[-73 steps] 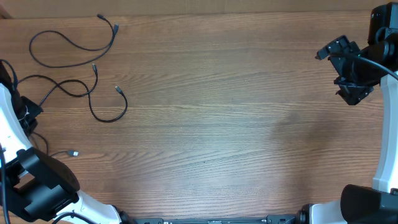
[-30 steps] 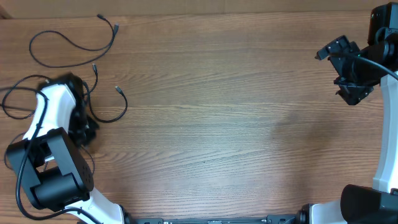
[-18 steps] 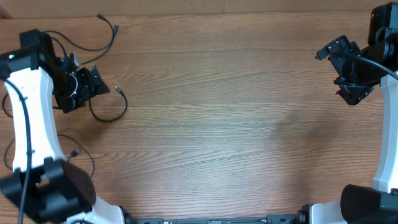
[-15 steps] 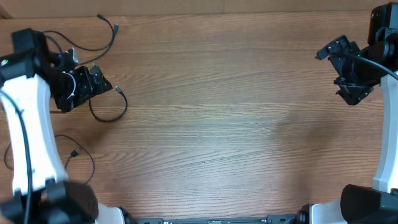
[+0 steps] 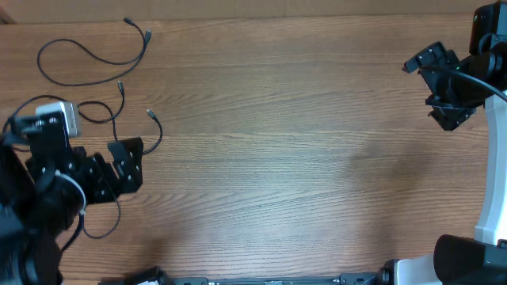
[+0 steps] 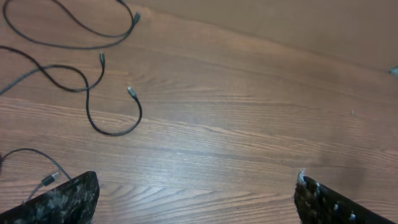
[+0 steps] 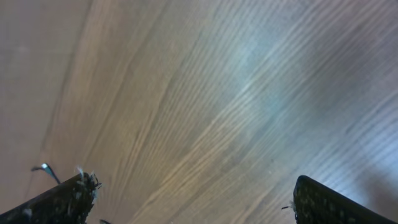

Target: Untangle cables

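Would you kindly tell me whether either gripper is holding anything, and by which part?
Nothing is held: the left gripper and right gripper stand open and empty; the thin black cables lie loose.

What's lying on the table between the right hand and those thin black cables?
Nothing. The overhead view shows only bare wooden table between the right hand and the cables at the opposite side.

Three thin black cables (image 6: 118,133) lie toward the far-left corner of the one desk (image 5: 277,158); four of their plug ends show from overhead. There are two grippers, the left gripper (image 5: 133,165) and the right gripper (image 5: 425,93), each with two fingers, four in all.
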`<act>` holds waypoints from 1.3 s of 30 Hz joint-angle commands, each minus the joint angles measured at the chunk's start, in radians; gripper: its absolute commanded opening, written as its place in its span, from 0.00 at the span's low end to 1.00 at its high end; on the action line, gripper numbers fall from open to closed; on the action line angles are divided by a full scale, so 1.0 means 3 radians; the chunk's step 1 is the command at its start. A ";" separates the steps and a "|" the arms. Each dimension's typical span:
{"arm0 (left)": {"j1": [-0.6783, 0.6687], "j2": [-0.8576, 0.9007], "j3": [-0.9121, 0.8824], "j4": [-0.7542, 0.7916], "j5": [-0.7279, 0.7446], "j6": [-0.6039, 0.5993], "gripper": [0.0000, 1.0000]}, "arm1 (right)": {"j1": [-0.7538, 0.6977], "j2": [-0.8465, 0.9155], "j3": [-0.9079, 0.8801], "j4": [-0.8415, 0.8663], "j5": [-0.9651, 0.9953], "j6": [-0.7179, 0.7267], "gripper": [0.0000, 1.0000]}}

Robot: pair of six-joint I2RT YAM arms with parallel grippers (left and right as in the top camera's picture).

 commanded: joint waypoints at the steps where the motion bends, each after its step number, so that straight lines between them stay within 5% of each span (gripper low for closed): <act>1: -0.0006 -0.0122 0.0033 -0.0001 0.0048 0.0088 1.00 | 0.0005 -0.0015 0.0023 -0.0149 -0.0244 -0.0019 1.00; 11: -0.0006 -0.0126 0.0033 0.0000 0.0070 0.0089 1.00 | 0.0117 -0.0290 0.0023 -0.0596 -0.0417 -0.0917 1.00; 19: -0.0006 -0.0126 0.0033 0.0000 0.0070 0.0089 1.00 | 0.0612 -0.1258 -0.0226 -0.0631 0.0009 -0.0870 1.00; 27: -0.0006 -0.0126 0.0033 -0.0001 0.0070 0.0089 1.00 | 0.0988 -0.2668 -0.1064 -0.0472 0.0694 -0.0159 1.00; 39: -0.0006 -0.0126 0.0033 -0.0001 0.0070 0.0089 1.00 | 0.0989 -0.2848 -0.1114 -0.0682 0.0763 -0.0198 1.00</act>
